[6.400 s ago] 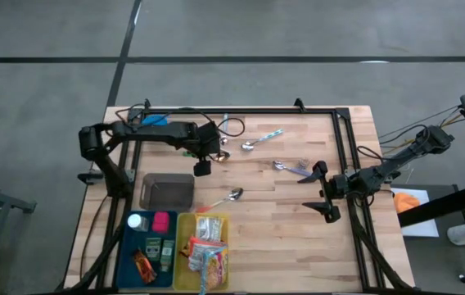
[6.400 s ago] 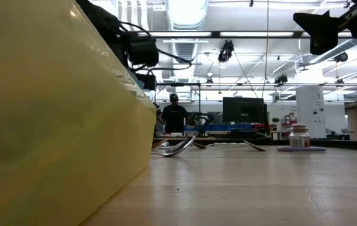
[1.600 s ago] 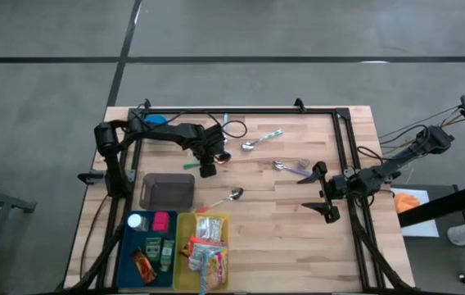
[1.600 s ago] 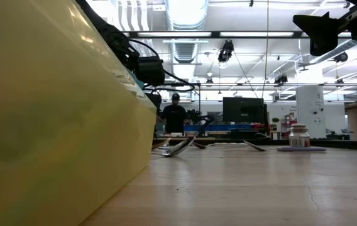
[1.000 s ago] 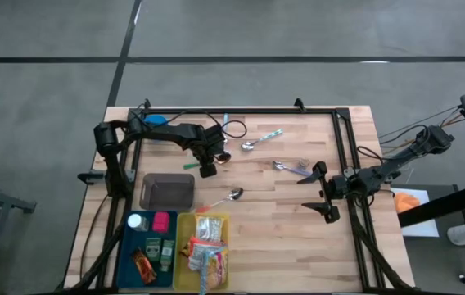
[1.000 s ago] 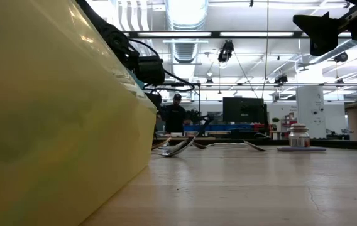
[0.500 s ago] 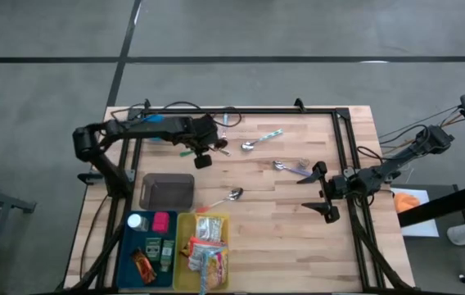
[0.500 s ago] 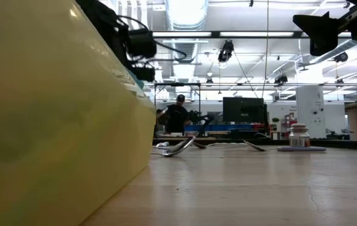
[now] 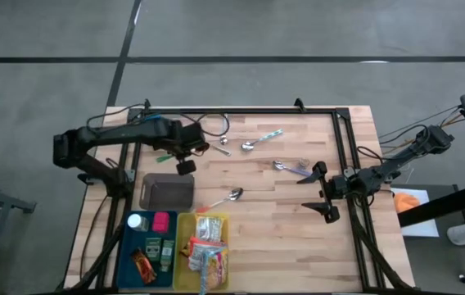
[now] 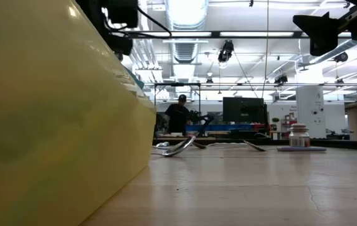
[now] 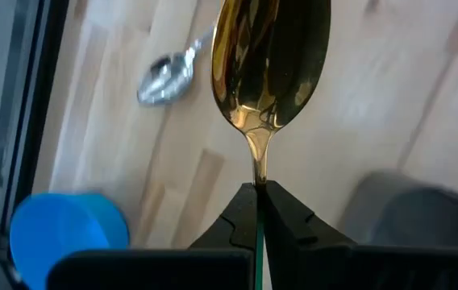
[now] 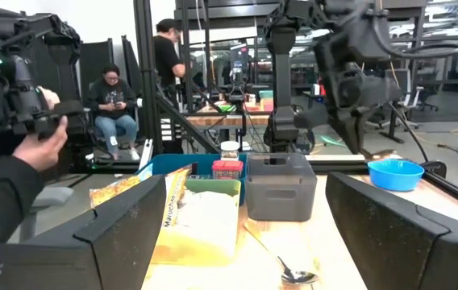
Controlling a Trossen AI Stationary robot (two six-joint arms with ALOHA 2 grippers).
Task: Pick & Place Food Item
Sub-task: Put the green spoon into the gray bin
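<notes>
Bright overhead lighting; near yellow bin blurred

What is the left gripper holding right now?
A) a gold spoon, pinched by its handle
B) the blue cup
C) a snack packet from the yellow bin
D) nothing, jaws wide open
A: in the left wrist view the left gripper is shut on the gold spoon, with its bowl sticking out ahead of the fingers.

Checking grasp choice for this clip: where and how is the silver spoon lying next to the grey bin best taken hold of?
Take the silver spoon by its thin handle, from straight above, jaws across it. It lies flat, handle pointing toward the yellow bin; the rounded bowl would slip.
</notes>
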